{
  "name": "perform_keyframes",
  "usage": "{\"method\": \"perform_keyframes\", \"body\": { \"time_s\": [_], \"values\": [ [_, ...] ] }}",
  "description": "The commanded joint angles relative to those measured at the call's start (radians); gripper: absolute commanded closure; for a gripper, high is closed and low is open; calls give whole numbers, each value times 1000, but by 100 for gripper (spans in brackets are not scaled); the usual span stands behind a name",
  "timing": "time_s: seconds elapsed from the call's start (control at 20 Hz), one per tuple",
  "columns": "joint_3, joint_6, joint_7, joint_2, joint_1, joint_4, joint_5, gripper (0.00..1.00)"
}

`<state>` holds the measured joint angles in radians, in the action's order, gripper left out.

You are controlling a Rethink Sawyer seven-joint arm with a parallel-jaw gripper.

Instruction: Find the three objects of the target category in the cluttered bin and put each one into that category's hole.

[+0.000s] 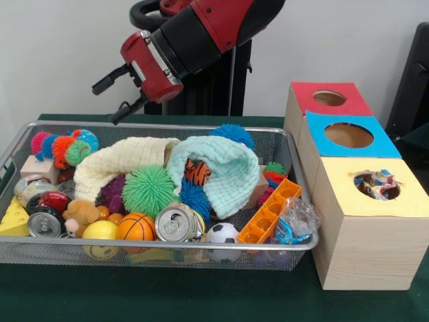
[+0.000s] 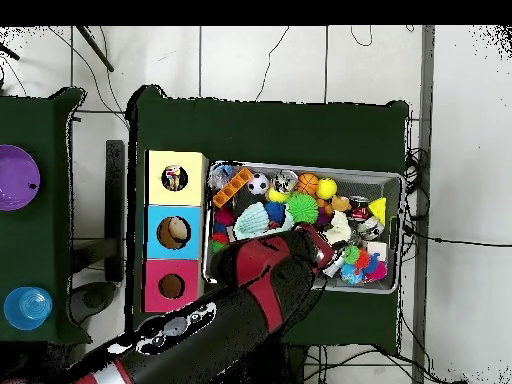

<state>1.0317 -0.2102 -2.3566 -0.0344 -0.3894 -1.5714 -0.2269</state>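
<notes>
Snack wrappers [image 1: 379, 182] are seen in the yellow box [image 1: 372, 228] hole; one more crinkly packet [image 1: 295, 225] lies at the wire bin [image 1: 167, 245] corner. Light and slippery, it should be pinched mid-body. End effector [image 1: 115, 95] is held open, empty, above the bin.

Lab: tiled floor [image 2: 260, 60], trailing cables [image 2: 445, 240].
</notes>
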Motion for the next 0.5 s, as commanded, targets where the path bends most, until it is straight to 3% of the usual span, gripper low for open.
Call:
{"method": "perform_keyframes", "body": {
  "time_s": [0.05,0.5],
  "values": [
    [-127,65,-218,36,21,5,-75,0],
    [-106,75,-195,4,0,-19,-63,0]
  ]
}}
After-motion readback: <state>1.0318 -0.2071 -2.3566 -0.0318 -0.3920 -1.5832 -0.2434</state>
